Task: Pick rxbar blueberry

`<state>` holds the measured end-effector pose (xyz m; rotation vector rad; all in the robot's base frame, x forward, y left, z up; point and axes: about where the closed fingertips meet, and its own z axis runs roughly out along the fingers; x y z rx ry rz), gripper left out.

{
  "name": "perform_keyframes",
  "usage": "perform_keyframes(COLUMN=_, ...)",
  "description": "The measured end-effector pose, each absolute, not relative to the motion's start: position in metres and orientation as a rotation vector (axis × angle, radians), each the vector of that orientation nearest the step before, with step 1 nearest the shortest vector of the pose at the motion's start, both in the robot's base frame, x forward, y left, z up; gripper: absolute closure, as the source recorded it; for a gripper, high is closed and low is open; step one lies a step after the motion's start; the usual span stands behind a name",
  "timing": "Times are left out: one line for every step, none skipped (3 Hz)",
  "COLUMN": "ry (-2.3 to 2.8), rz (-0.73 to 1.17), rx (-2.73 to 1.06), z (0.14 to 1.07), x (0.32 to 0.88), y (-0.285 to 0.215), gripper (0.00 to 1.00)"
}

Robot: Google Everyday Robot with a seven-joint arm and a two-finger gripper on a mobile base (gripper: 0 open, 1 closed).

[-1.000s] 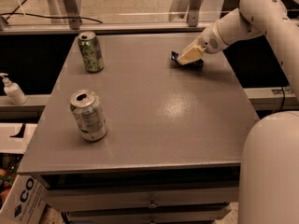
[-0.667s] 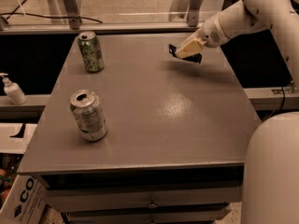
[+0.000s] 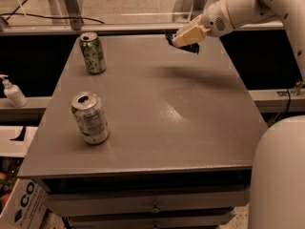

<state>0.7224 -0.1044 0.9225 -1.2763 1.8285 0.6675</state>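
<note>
The tool is up near the far right corner of the gray surface. Its two pale fingers are pressed together on the rxbar blueberry, a small dark blue bar. Only bits of the bar peek out below and behind the fingers. A soft dark shadow lies on the surface under the tool and apart from it, so I think the bar is off the surface and in the air. That means the picking part looks almost done. To do this step well, the tool should hold tight and not loosen its squeeze, because the bar is thin and flat and could slip out. It should go up slowly and straight, with no quick shakes. The bar should stay flat between the fingers and not twist. The white arm reaches in from the right side, so it has room to rise there. The green can stands well apart at the far left, and the silver can stands nearer on the left, so neither is in the way. A small soap bottle sits off the surface to the left.
</note>
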Motion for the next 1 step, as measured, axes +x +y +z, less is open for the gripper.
perform_keyframes(ry=1.829, rz=0.668, rx=-1.276, z=0.9224, x=0.7225, y=-0.1043, gripper=1.0)
